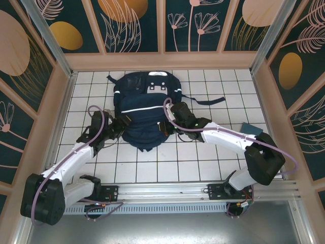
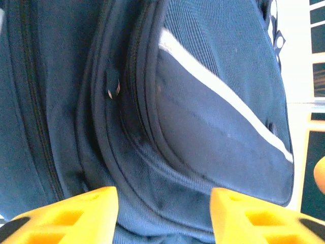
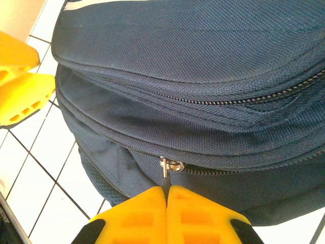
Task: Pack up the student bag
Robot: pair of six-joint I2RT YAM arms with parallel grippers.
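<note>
Over at the middle-back of the tiled worktop (image 1: pixel 203 162) you've got the student bag (image 1: pixel 143 99) lying flat, with both arms reaching in to its near end.

Your right gripper (image 3: pixel 166 192) has its fingers pressed together on the little metal zipper pull (image 3: pixel 164 170) of the lowest zip line, right at the curve of the bag's end. To the right of the pull the teeth look parted. To the left I honestly can't tell whether that seam is closed or gaping.

Your left gripper (image 2: pixel 163 208) sits at the bag's left side with its fingers apart. Bag fabric lies ahead of them, but I don't see them clamped on anything. From the right wrist camera those fingers look to be just beside the bag, not on it.

As for progress, I'd guess you're late in the job. The bag looks plump, and the upper zip lines in the right wrist view look shut. So what's left is probably running this last zip round.

One catch: there's a small flat teal thing (image 1: pixel 252 128) lying on the tiles, off past your right arm and well apart from the bag. If that's meant to go in, you're not as close to done as it seems.
</note>
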